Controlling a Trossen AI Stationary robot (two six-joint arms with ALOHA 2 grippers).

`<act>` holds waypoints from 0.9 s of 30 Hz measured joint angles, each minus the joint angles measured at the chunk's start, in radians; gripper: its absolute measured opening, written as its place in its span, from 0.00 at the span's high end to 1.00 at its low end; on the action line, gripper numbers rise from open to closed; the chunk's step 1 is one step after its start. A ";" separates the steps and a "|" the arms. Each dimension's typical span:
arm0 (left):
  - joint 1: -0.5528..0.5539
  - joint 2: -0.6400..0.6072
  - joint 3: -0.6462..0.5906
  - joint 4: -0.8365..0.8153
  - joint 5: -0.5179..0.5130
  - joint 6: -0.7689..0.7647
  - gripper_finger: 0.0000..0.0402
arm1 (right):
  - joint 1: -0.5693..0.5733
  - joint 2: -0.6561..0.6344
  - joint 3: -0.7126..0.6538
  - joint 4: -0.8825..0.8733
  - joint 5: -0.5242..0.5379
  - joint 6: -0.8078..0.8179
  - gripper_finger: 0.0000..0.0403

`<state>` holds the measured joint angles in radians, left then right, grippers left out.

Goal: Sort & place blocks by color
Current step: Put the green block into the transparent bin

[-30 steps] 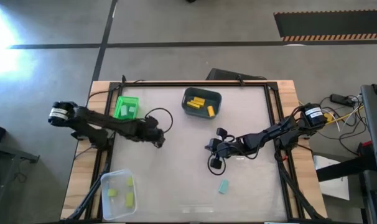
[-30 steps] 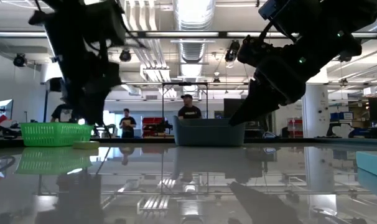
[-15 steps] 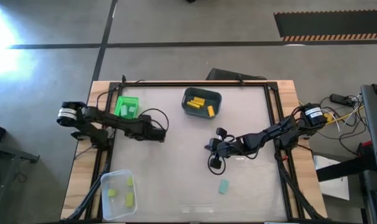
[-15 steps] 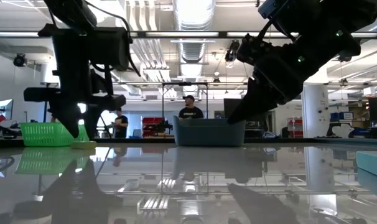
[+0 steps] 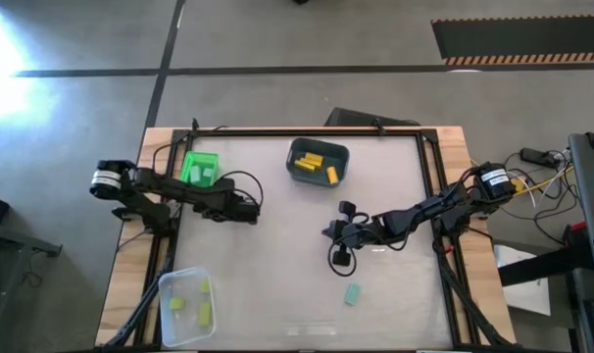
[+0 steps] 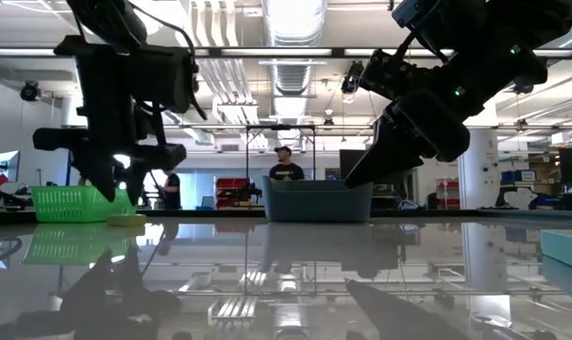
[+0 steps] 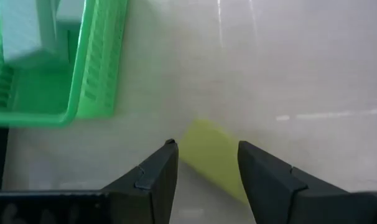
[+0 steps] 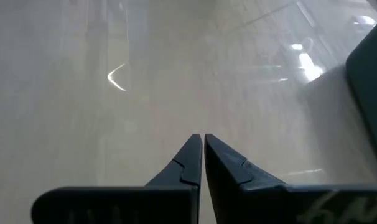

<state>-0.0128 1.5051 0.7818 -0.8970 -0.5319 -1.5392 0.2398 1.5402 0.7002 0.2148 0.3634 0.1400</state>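
**Watcher:** Where was your left claw at that moment?

**Me:** My left gripper (image 7: 204, 163) hung low over the pale glossy tabletop (image 5: 395, 186), just beside the bright green slotted plastic basket (image 7: 92, 74). Its fingers were spread, and a small pale lime-green block (image 7: 214, 158) lay flat on the table between them. I judged I had not pinched it; I could not tell whether either pad touched it.

**Watcher:** And the other blocks?

**Me:** Yellow bars (image 5: 317, 162) sat in the dark grey tub (image 5: 295, 175) at the far edge. Lime pieces (image 5: 191, 306) lay in the clear plastic tub (image 5: 166, 331) at the near left corner. Two pale teal pieces were inside the green basket, and one teal block (image 5: 352, 293) lay alone on the table, near the front.

**Watcher:** Your right claw?

**Me:** My right gripper (image 8: 201, 155) waited over the middle of the table, fingers pressed together, holding nothing.

**Watcher:** What could go wrong?

**Me:** The block lay skewed to my fingers, so closing could twist it or squirt it across the slick surface. The basket stood so near that a swing could nudge it. And dropping a lime block there would mix colours; its place, I judged, was the clear tub.
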 joint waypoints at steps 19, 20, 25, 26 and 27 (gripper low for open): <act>-0.044 0.105 0.054 0.224 0.013 0.360 0.63 | 0.000 0.000 -0.001 0.004 0.003 0.053 0.98; -0.056 0.099 0.073 0.234 0.041 0.446 0.63 | 0.000 0.000 -0.001 0.003 0.002 0.063 0.98; -0.093 0.053 0.153 0.210 0.049 0.523 0.63 | 0.000 0.000 -0.001 0.001 -0.005 0.092 0.98; -0.096 0.048 0.161 0.213 0.051 0.491 0.63 | 0.000 0.000 -0.001 0.000 -0.005 0.096 0.98; -0.100 0.047 0.169 0.209 0.059 0.454 0.63 | 0.001 0.000 -0.001 -0.001 -0.005 0.097 0.98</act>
<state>-0.1124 1.5520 0.9512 -0.6876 -0.4730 -1.0854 0.2405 1.5400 0.6994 0.2140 0.3585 0.2368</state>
